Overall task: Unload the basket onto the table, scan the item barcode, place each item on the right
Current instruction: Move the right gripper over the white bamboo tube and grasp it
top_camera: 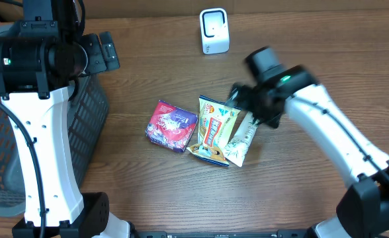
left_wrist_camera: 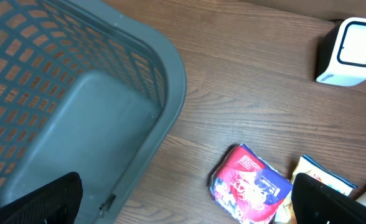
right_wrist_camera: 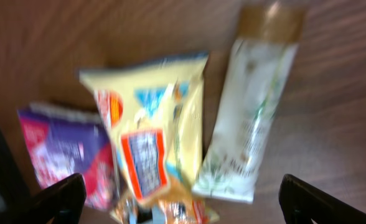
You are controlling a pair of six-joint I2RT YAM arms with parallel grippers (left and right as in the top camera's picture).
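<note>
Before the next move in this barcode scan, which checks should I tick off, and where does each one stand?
1. Right end effector open and empty: ok, fingers wide apart with nothing gripped.
2. Left end effector out of the way: ok, open and above the grey basket.
3. Barcode scanner upright and unobstructed: ok.
4. Yellow snack bag free to pick: ok, it lies between the pink packet and the white sachet, with nothing on top of it.
5. Barcode facing up: cannot tell, the right wrist view is blurred.
</note>
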